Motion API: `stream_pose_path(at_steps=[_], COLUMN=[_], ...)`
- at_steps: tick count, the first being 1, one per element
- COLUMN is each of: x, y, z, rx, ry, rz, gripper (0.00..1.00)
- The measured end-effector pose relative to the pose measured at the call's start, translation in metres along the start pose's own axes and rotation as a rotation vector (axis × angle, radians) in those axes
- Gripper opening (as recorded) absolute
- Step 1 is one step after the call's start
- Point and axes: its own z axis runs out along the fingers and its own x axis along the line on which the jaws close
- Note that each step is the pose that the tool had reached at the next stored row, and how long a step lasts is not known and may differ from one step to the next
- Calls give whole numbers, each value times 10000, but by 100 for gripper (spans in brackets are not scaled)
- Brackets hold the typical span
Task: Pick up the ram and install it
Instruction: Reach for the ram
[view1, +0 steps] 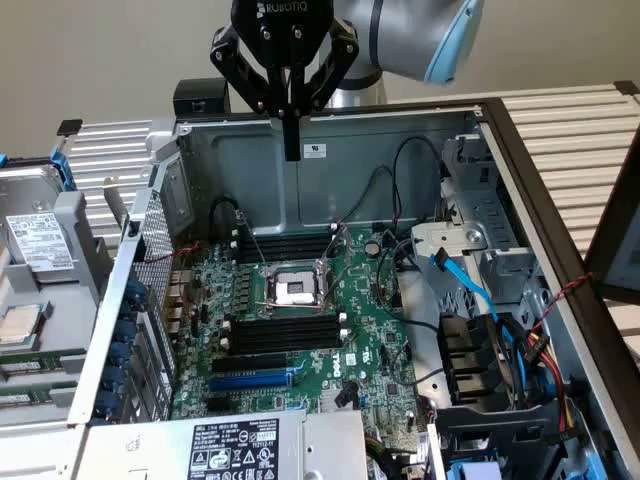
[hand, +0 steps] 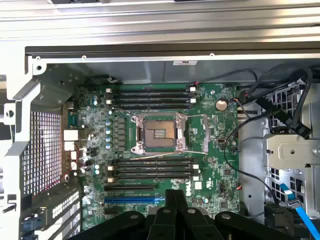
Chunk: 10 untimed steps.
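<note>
My gripper (view1: 292, 148) hangs shut above the open computer case (view1: 480, 130), with nothing between its black fingers (hand: 175, 205). Below it lies the green motherboard (view1: 375, 345) with its bare processor socket (view1: 297, 290). Black memory slots (view1: 285, 332) run on the near side of the socket and more slots (view1: 285, 247) on the far side; all look empty. At the exterior view's far left, outside the case, lie thin green strips (view1: 22, 368); I cannot tell whether one is the ram.
Black cables (view1: 400, 190) loop over the board near the back wall. A drive cage (view1: 465, 250) with blue and red cables (view1: 500, 330) fills the exterior view's right of the case. A perforated panel (view1: 150, 250) bounds its left. A grey drive tray (view1: 45, 250) sits outside.
</note>
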Motion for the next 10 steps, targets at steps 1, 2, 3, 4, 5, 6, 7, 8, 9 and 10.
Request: stream_pose_path(at_steps=[1, 2, 3, 4, 5, 6, 7, 8, 9, 10], x=[0, 0, 0, 0, 0, 0, 0, 0, 0, 0], y=[0, 0, 0, 0, 0, 0, 0, 0, 0, 0], z=[0, 0, 0, 0, 0, 0, 0, 0, 0, 0], rx=[0, 0, 0, 0, 0, 0, 0, 0, 0, 0], ry=[-1, 0, 0, 0, 0, 0, 0, 0, 0, 0], rz=[0, 0, 0, 0, 0, 0, 0, 0, 0, 0], gripper=[11, 11, 11, 11, 11, 11, 11, 11, 11, 11])
